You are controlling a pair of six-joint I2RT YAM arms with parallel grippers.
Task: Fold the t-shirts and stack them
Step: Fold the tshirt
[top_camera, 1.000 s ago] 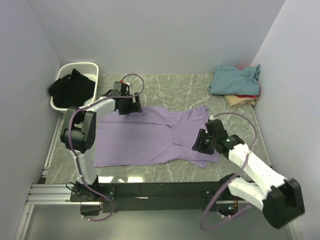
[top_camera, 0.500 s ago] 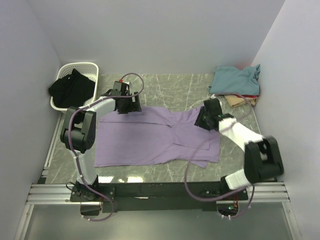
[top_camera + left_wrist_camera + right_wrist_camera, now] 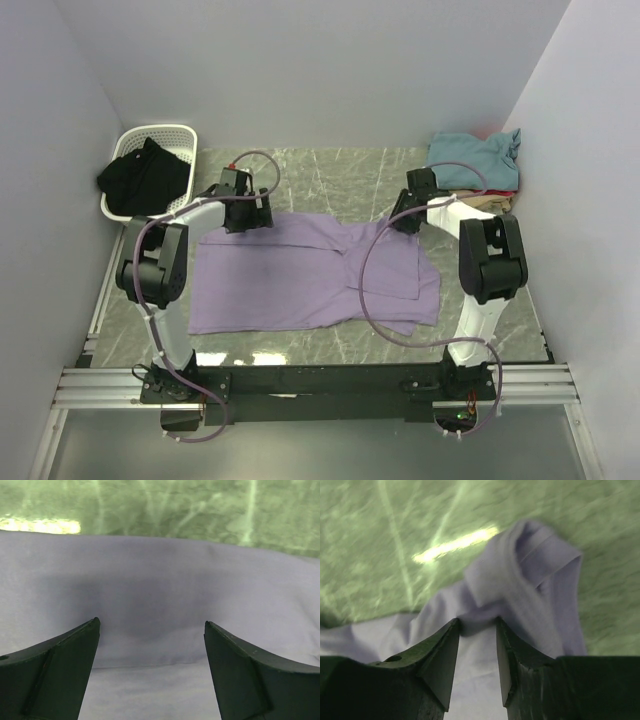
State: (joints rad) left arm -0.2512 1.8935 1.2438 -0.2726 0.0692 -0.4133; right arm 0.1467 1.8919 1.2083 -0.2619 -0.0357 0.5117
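Observation:
The lavender t-shirt (image 3: 300, 280) lies spread on the marble table, its right side folded in. My left gripper (image 3: 245, 213) is at the shirt's far left edge; in the left wrist view it (image 3: 150, 630) is wide open just above the lavender t-shirt (image 3: 160, 595). My right gripper (image 3: 405, 215) is at the shirt's far right sleeve. In the right wrist view it (image 3: 477, 622) is open by a narrow gap, the fingertips (image 3: 452, 630) pressed against a bunched fold of the sleeve (image 3: 530, 565). A teal shirt (image 3: 470, 158) tops a red and tan pile at the back right.
A white basket (image 3: 160, 130) with a black garment (image 3: 145, 178) stands at the back left. Walls close in on the left, back and right. Green marble tabletop (image 3: 340, 175) shows beyond the shirt.
My right arm has swung from the shirt's near right part to its far right sleeve. My left gripper has shifted slightly left at the far edge.

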